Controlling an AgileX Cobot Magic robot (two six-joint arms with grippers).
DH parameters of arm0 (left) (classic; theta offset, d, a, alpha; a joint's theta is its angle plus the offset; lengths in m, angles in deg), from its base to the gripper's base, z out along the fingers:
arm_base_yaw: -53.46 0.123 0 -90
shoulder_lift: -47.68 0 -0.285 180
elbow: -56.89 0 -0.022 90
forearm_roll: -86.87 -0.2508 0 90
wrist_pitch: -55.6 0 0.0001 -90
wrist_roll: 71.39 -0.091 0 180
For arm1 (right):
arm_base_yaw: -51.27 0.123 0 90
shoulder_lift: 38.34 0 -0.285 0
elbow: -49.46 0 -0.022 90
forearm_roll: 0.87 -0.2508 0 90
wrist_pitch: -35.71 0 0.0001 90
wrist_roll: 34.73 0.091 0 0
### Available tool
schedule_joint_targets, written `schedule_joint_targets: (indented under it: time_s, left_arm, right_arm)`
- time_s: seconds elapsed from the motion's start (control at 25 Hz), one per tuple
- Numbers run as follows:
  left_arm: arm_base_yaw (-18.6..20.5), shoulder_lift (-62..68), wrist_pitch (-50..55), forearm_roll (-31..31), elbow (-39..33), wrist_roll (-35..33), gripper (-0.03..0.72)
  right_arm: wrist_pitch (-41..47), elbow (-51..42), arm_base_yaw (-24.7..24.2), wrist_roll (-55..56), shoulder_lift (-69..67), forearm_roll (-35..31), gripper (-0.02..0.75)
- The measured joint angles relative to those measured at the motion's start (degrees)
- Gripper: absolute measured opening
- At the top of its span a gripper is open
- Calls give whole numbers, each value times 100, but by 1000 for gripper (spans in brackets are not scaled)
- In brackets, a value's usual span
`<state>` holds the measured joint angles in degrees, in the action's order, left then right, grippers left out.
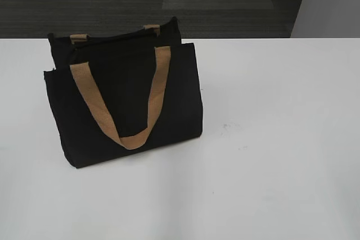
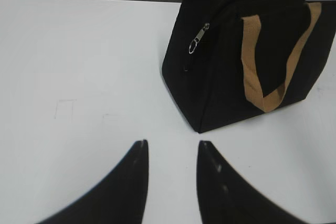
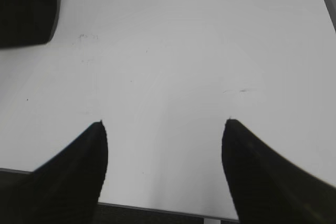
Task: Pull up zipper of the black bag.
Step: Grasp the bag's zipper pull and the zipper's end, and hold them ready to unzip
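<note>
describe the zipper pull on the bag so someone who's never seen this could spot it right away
On the white table stands one black bag with tan handles. In the left wrist view, look at its narrow end panel, facing the left gripper: the zipper runs down from the top rim. The silvery metal pull hanging there is the only shiny thing on the black fabric.

A white table (image 1: 281, 139) fills most of the exterior view, with a few faint dark specks (image 1: 229, 126) right of center. Dark grey striped carpet (image 1: 140, 1) runs across the top, and a pale wall (image 1: 329, 1) occupies the upper right corner.
</note>
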<state>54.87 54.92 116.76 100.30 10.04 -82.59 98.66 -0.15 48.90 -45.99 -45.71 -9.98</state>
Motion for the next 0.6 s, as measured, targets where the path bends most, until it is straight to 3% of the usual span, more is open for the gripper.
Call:
schedule_joint_targets:
  time_s: [0.6]
  left_arm:
    - [0,0,0,0,0,0,239]
  right_arm:
    - [0,0,0,-17,0,0,527]
